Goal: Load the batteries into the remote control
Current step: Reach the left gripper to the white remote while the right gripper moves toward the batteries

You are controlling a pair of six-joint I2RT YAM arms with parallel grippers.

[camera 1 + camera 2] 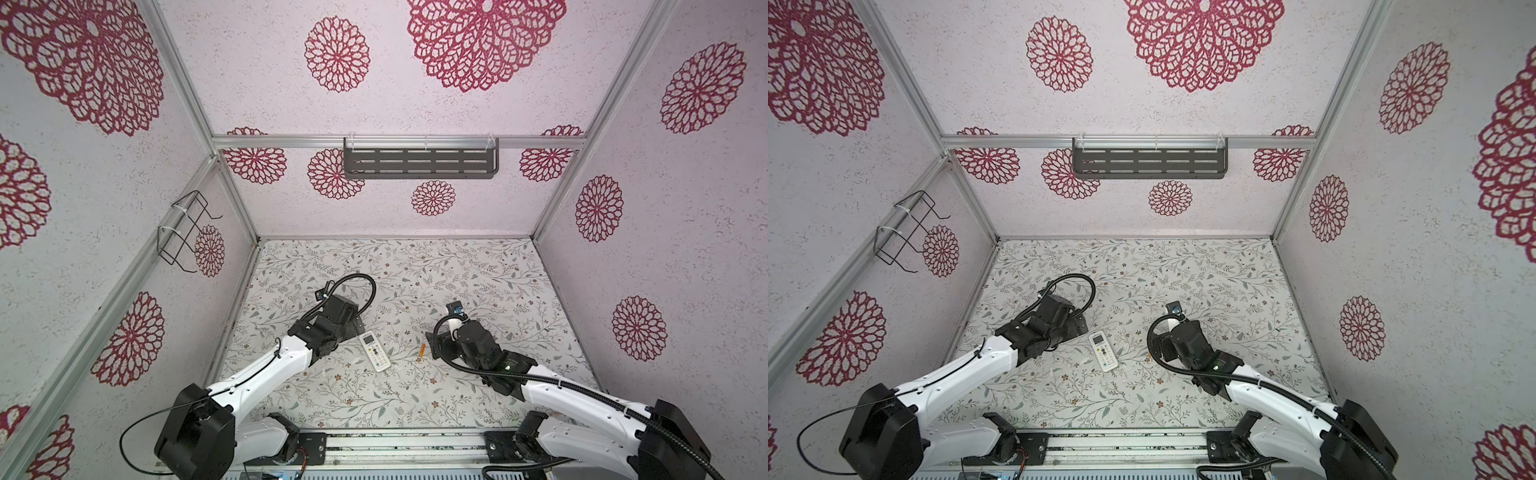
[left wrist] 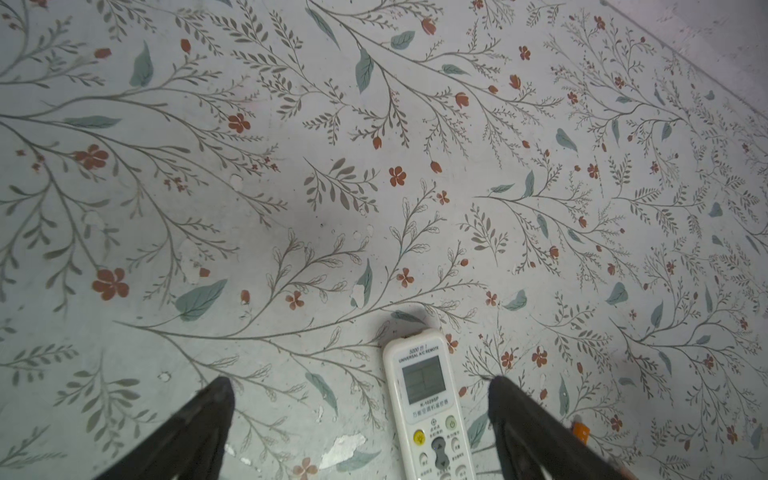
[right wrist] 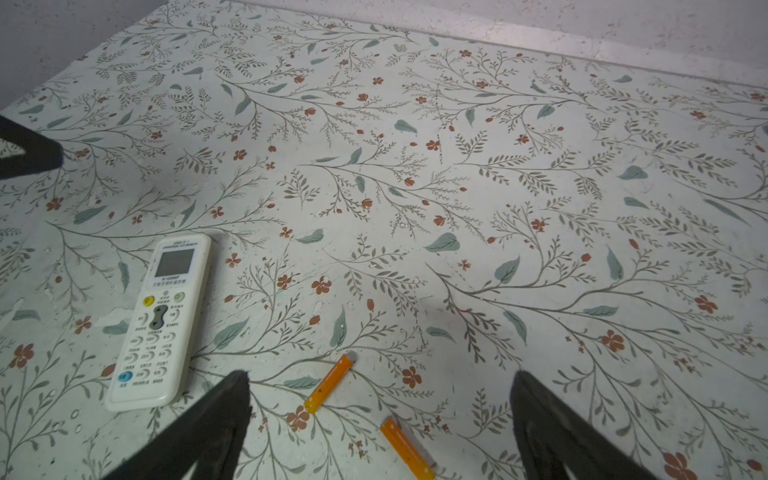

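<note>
The remote control lies face up on the floral table, screen end toward the back wall. My left gripper stands open low over that screen end; the remote lies between its fingers, nearer one of them and touching neither. Two orange batteries lie loose on the table to the right of the remote. My right gripper is open around them with nothing gripped. In a top view one battery shows just left of the right gripper; the arm hides the second.
A grey slotted shelf hangs on the back wall and a black wire holder on the left wall. Patterned walls close in the table on three sides. The arms' mounting rail runs along the front edge.
</note>
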